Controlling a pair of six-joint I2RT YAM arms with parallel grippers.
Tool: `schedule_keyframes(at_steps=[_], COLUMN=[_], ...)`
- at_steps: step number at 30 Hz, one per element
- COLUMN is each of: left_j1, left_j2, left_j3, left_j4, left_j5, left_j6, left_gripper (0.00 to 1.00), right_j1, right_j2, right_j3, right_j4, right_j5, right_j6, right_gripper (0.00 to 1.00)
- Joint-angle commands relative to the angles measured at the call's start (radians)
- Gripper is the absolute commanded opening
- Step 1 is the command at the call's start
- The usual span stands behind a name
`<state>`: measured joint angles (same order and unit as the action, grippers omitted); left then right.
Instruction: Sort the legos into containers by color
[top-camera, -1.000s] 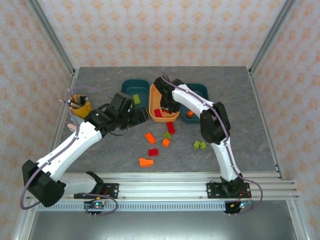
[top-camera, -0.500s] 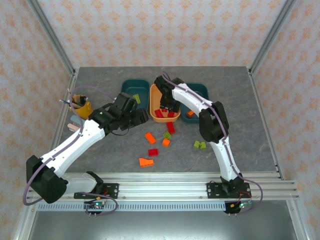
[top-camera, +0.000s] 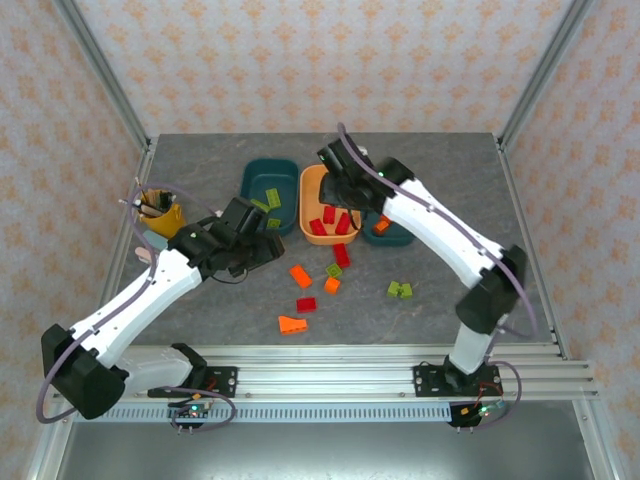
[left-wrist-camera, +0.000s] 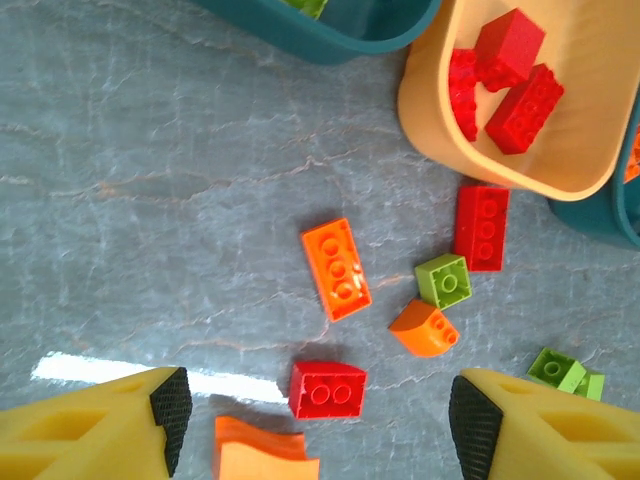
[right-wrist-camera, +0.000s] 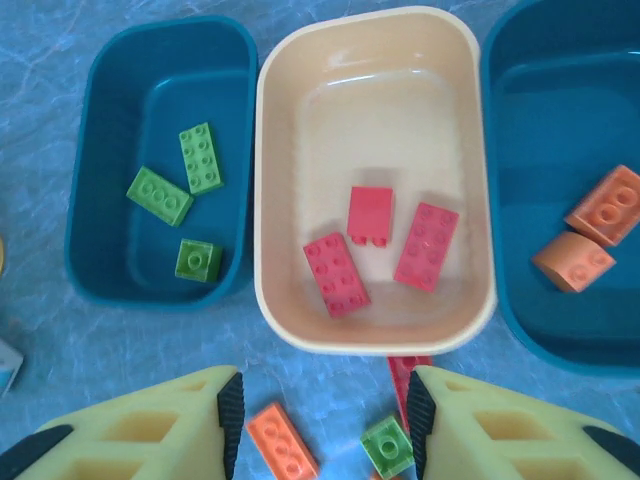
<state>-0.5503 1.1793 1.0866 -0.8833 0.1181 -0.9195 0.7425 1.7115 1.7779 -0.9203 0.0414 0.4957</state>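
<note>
Grey tabletop (top-camera: 200, 160), top view: eight loose legos (top-camera: 306, 304) noted at six o'clock of the trays (top-camera: 265, 172). Left wrist: left claw (left-wrist-camera: 320, 420) wide, empty, above loose bricks. Right wrist: right claw (right-wrist-camera: 325, 415) part-open, empty; three green, three red, two orange already binned. Judged half done.

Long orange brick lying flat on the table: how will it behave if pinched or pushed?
The orange brick looks like rigid moulded plastic, so probably no flex. Flat with studs down, it seems unlikely to roll or tip. Glossy sides on the smooth table: a push would likely slide it.
</note>
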Motion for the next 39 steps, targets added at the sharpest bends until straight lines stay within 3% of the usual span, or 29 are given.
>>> schedule_keyframes(at_steps=[1, 9, 15, 24, 30, 39], left_j1=[-0.009, -0.013, -0.018, -0.017, -0.018, -0.018], left_j2=[-0.040, -0.105, -0.169, -0.351, -0.502, -0.595], left_j3=[-0.022, -0.095, -0.160, -0.236, -0.251, -0.227], left_j4=[-0.097, -0.161, -0.180, -0.271, -0.334, -0.407], left_j5=[-0.029, -0.009, -0.026, -0.125, -0.162, -0.191], left_j6=[-0.023, -0.019, -0.065, -0.181, -0.228, -0.260], left_gripper=[0.72, 0.71, 0.70, 0.69, 0.70, 0.71], right_j1=[0.022, 0.167, 0.315, 0.559, 0.583, 0.583], right_j2=[-0.093, -0.364, -0.434, -0.170, 0.034, 0.223], right_j3=[-0.161, -0.500, -0.643, -0.562, -0.427, -0.312], right_j4=[0.041, 0.069, 0.097, 0.176, 0.154, 0.115], right_j5=[0.037, -0.034, -0.072, -0.086, -0.092, -0.110], right_j6=[-0.048, -0.054, -0.046, -0.256, -0.417, -0.532], right_gripper=[0.48, 0.49, 0.52, 0.68, 0.72, 0.73])
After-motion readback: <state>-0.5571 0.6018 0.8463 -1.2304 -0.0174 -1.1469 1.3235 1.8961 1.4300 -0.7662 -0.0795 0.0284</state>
